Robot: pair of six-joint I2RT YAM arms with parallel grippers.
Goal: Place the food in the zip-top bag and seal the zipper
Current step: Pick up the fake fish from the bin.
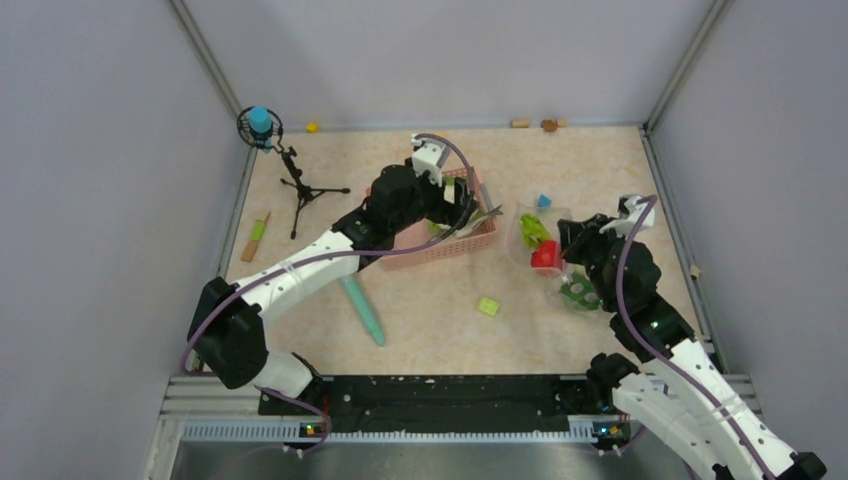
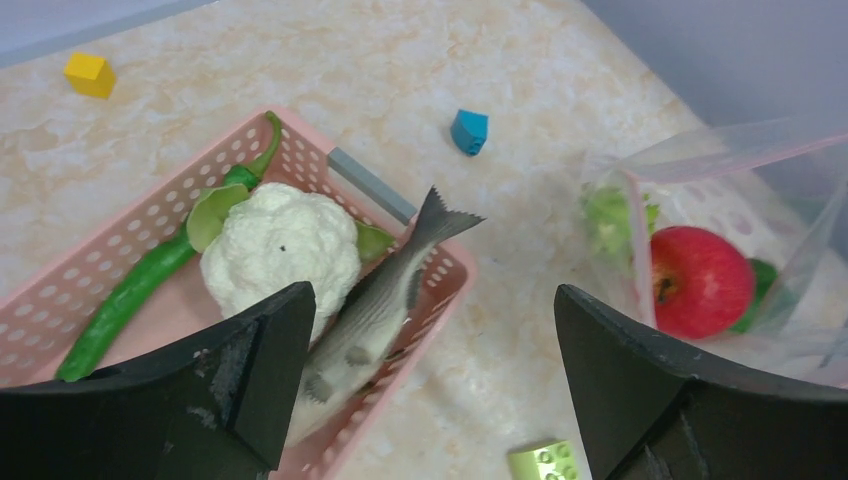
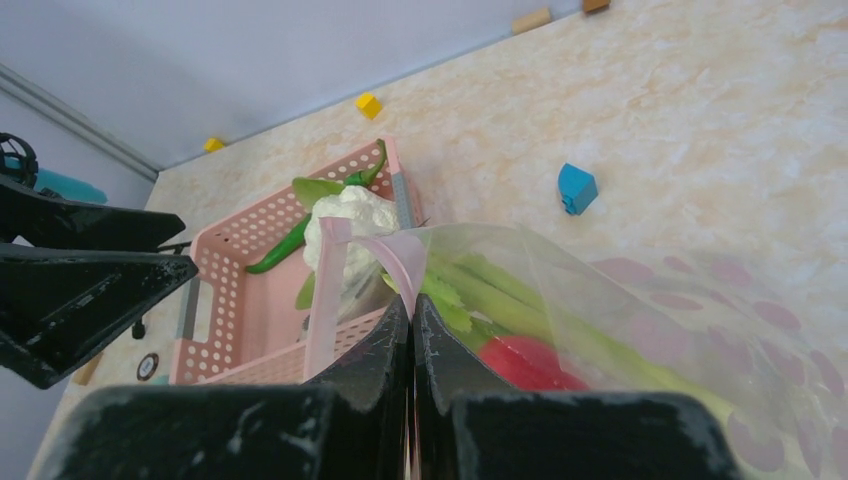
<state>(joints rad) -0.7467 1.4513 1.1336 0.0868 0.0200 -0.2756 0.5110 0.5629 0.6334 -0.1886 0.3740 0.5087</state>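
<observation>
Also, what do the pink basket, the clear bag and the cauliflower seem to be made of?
The pink basket: probably moulded hard plastic, fairly matte; regular rows of holes in its walls.
The clear bag: thin glossy plastic film; it creases, and the red apple shows through.
The cauliflower: perhaps foam or soft plastic, dull white and bumpy; the look leaves it open.

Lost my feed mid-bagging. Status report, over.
Left end effector open over the basket. Right end effector shut on zip-top bag mouth. Apple bagged, cauliflower in basket. Toy fish beside cauliflower.
</observation>
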